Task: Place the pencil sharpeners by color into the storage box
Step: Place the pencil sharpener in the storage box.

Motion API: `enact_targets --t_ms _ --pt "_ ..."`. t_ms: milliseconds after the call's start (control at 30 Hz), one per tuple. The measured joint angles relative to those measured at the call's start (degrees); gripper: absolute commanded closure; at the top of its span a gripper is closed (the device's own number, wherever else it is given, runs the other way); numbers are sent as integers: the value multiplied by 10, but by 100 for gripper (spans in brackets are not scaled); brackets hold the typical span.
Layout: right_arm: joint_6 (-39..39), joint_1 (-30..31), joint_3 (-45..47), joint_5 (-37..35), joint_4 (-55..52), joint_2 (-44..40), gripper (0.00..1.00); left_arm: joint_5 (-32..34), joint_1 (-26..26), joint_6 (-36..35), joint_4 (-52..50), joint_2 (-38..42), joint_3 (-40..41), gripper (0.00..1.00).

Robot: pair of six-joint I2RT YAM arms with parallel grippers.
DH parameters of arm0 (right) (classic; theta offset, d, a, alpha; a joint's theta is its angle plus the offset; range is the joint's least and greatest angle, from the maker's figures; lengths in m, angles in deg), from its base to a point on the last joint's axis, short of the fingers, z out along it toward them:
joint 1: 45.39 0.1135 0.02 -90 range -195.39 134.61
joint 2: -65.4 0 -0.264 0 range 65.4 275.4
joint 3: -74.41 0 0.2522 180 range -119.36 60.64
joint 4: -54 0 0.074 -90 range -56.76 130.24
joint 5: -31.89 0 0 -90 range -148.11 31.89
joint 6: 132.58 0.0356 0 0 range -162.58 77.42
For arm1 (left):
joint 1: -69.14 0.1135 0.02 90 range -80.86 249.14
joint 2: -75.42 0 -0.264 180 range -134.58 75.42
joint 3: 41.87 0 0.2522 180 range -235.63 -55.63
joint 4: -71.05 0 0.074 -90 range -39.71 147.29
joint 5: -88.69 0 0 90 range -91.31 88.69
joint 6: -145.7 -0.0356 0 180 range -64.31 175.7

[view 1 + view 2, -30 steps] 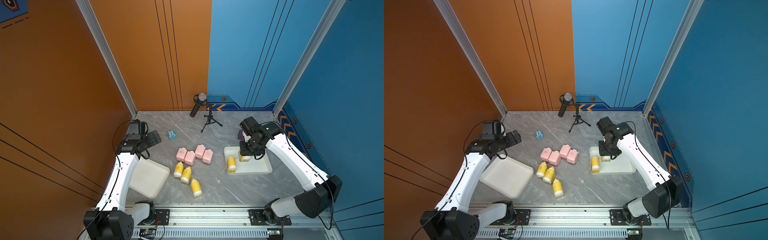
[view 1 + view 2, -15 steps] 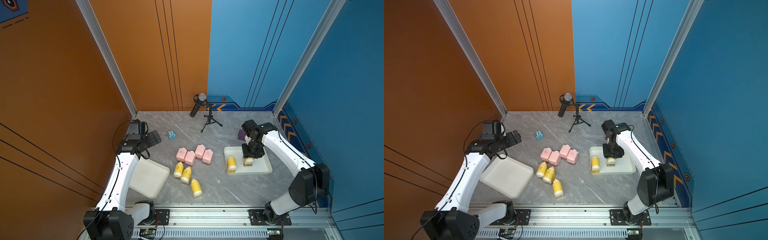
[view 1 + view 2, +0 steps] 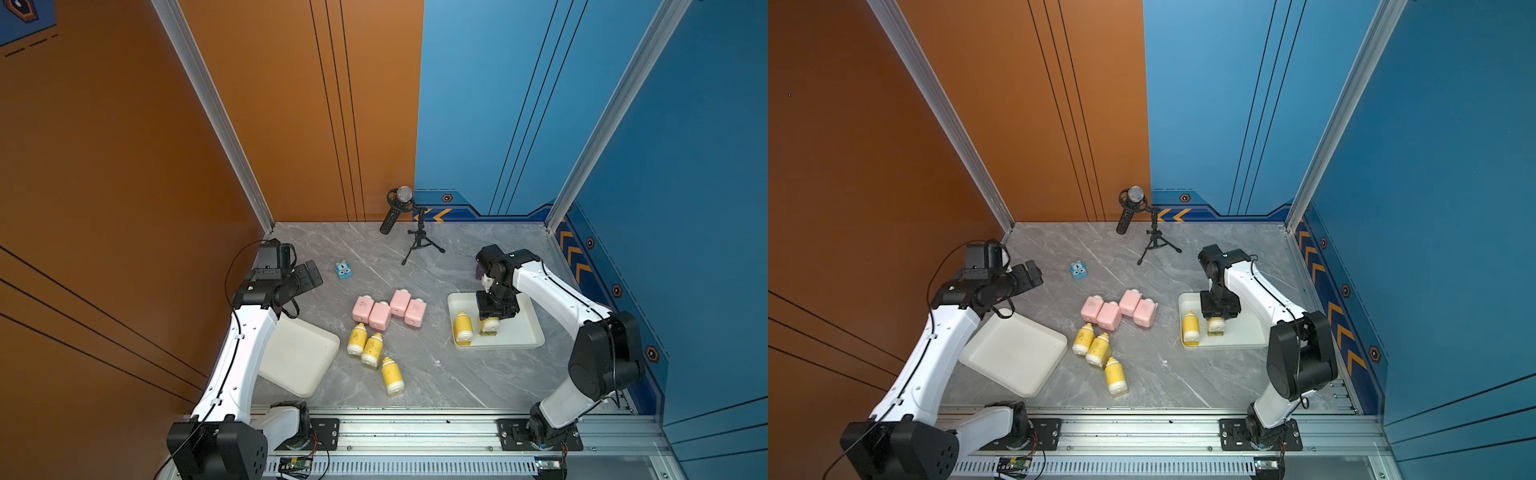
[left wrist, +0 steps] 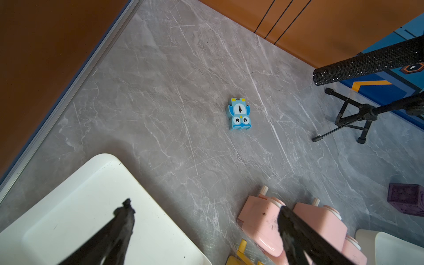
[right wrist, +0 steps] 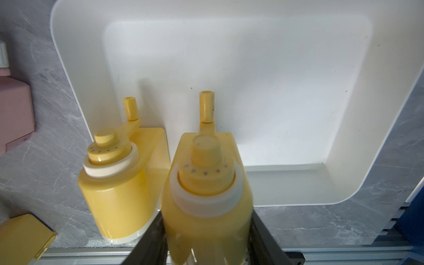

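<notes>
Right gripper [image 3: 491, 316] is clamped on a yellow pencil sharpener [image 5: 206, 195] over the right-hand white storage box [image 5: 298, 68], just beside a second yellow sharpener [image 5: 114, 195] lying inside. Four pink sharpeners [image 3: 388, 309] and three loose yellow sharpeners [image 3: 372, 349] lie on the table [image 3: 436, 374]. Left gripper [image 4: 204, 208] gapes wide, holding nothing.

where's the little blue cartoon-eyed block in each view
Both top views: blue block left of the microphone tripod.
Left wrist: near the picture's centre, tripod beside it.
Right wrist: not in it.
Shared landmark: the tripod.
</notes>
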State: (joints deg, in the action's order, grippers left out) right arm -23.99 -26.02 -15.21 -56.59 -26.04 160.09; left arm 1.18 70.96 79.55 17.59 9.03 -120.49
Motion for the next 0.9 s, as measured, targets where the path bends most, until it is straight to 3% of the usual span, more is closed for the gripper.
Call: enact_targets --t_ms 900 --pt "40 36 33 2 42 22 67 0 0 0 0 0 0 2"
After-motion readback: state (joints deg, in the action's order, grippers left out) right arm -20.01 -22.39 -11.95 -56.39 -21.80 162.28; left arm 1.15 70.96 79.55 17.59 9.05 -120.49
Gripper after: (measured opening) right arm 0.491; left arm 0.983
